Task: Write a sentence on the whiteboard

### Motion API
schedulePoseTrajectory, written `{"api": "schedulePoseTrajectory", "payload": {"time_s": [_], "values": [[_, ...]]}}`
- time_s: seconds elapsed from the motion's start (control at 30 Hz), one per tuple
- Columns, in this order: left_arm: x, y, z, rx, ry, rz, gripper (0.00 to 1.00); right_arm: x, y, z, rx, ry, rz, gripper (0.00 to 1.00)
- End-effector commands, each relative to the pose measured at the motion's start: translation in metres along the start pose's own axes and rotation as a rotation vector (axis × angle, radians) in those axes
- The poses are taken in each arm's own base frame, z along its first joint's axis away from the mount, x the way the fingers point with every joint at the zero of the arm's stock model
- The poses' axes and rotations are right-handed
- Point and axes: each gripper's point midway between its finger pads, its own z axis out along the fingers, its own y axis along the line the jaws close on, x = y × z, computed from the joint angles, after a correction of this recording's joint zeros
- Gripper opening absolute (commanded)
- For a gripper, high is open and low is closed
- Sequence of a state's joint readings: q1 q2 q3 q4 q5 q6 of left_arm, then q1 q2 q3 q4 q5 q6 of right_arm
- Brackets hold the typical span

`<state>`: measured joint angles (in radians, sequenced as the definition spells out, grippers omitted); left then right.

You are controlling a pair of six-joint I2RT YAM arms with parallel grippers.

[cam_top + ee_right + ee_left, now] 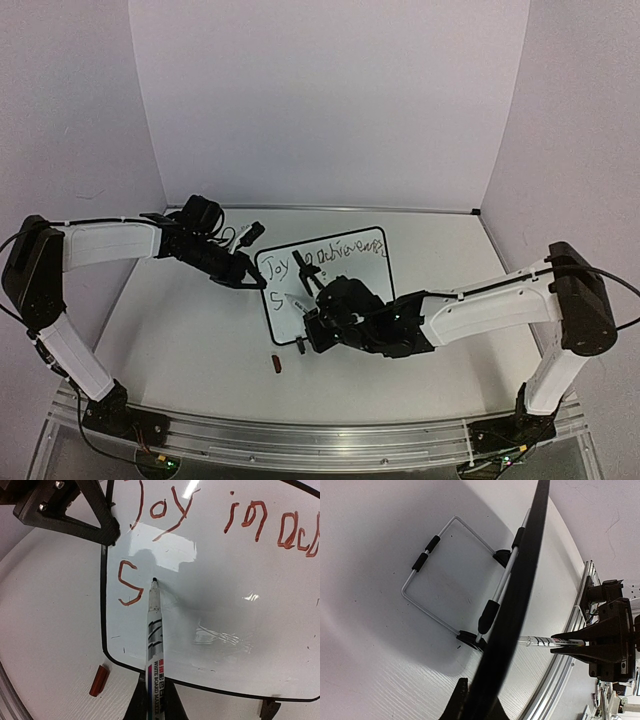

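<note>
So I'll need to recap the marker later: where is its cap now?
In the top view, the red cap lies on the table just off the whiteboard's near left corner.

A marker (154, 635), pinched in the right gripper (154, 702), touches its tip to the whiteboard (225, 630) just right of a red "S", below "Joy in". A red cap (99, 680) lies on the table (45, 630) beside the board's lower corner.
</note>
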<state>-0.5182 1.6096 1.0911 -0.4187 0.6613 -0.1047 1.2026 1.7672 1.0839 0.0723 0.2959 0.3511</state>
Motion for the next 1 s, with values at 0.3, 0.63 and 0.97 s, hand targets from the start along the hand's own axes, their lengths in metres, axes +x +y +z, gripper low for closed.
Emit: {"api": "schedulePoseTrajectory", "payload": {"time_s": [0.3, 0.63, 0.97], "values": [[-0.01, 0.011, -0.003, -0.072, -0.023, 0.01, 0.0, 0.012, -0.004, -0.008, -0.005, 0.032, 0.024, 0.0], [-0.01, 0.011, -0.004, -0.074, -0.023, 0.011, 0.0, -0.006, -0.006, -0.003, 0.044, -0.017, 0.02, 0.0], [-0.01, 0.011, -0.004, -0.074, -0.024, 0.013, 0.0, -0.012, -0.007, 0.002, 0.066, -0.031, 0.011, 0.0]]}}
